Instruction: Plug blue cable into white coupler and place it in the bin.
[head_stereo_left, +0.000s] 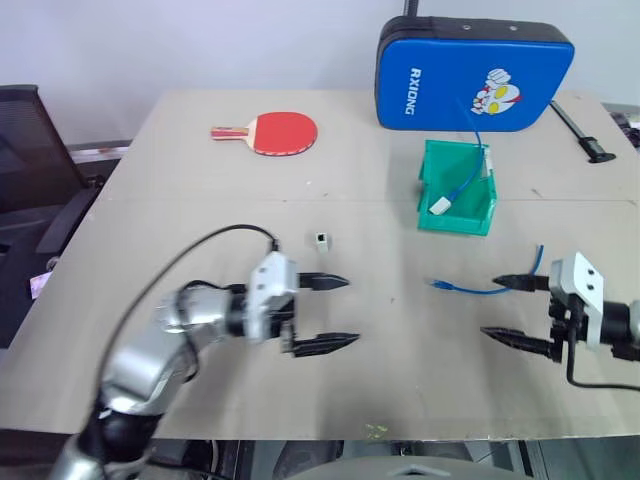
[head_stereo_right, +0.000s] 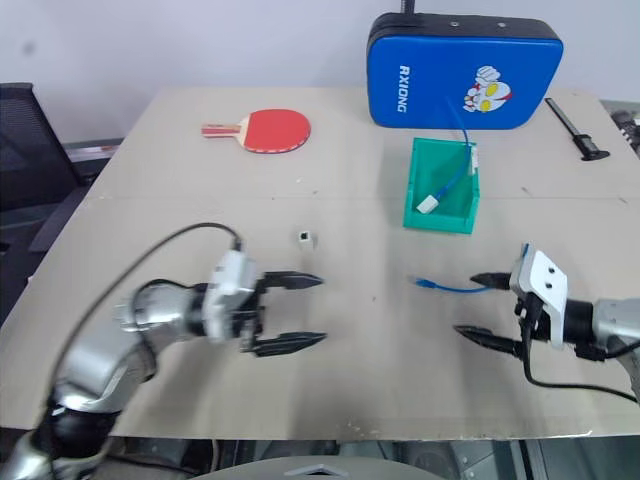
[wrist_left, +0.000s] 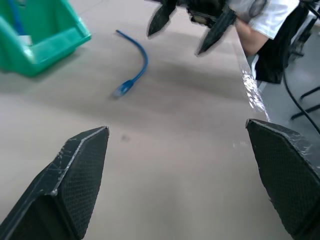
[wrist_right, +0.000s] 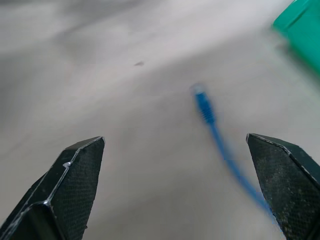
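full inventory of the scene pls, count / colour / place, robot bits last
table: 1, beige, carries everything below
blue cable: 1, bright blue with clear plug, lying loose on the table just ahead of the right gripper
white coupler: 1, white, mid-table, beyond the left gripper, apart from it
bin: 1, green, right of centre, in front of the padded case
second cable: 1, blue with a flat white end block, inside the bin
padded case: 1, blue with cartoon print, far edge of the table
table tennis paddle: 1, red, far left of centre
black tool: 1, far right edge, type unclear
chair: 1, black, left of the table
left gripper: 1, black fingers, open, empty
right gripper: 1, black fingers, open, empty
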